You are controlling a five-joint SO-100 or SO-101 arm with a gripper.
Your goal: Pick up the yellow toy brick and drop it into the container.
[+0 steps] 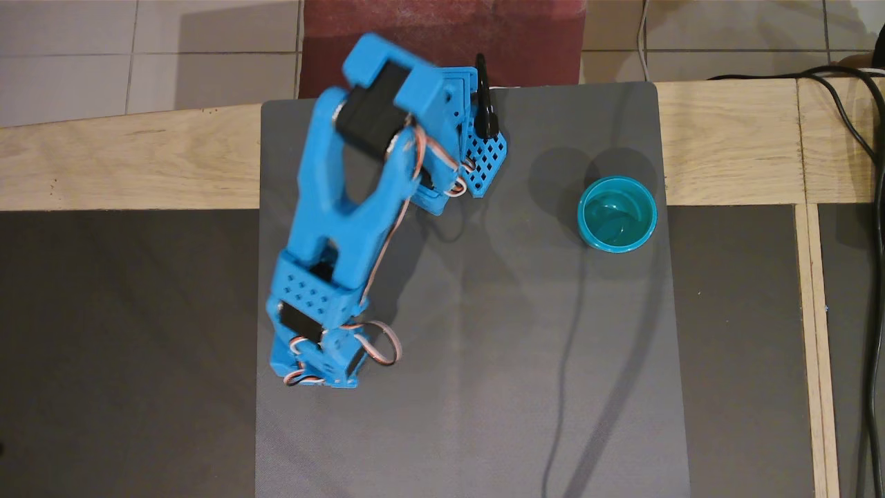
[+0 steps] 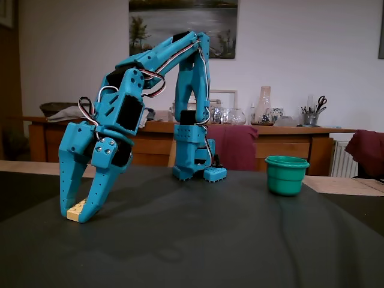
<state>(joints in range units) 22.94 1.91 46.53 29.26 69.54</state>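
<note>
In the fixed view my blue gripper point(image 2: 74, 215) is down on the dark mat at the left, its two fingers drawn in around the yellow toy brick point(image 2: 75, 209). Only a pale strip of the brick shows between the fingertips, and it still rests on the mat. From overhead the gripper point(image 1: 323, 379) covers the brick completely, so it is hidden there. The container, a teal cup point(image 1: 586, 228), stands upright far to the right on the mat near its right edge, also seen as a green-teal cup point(image 2: 286, 177) in the fixed view, with nothing inside.
The arm's base point(image 1: 477, 159) sits at the back edge of the grey mat point(image 1: 484, 387). Wooden table boards point(image 1: 124, 166) run along the back. Black cables point(image 1: 868, 138) hang at the far right. A thin dark line crosses the mat below the cup.
</note>
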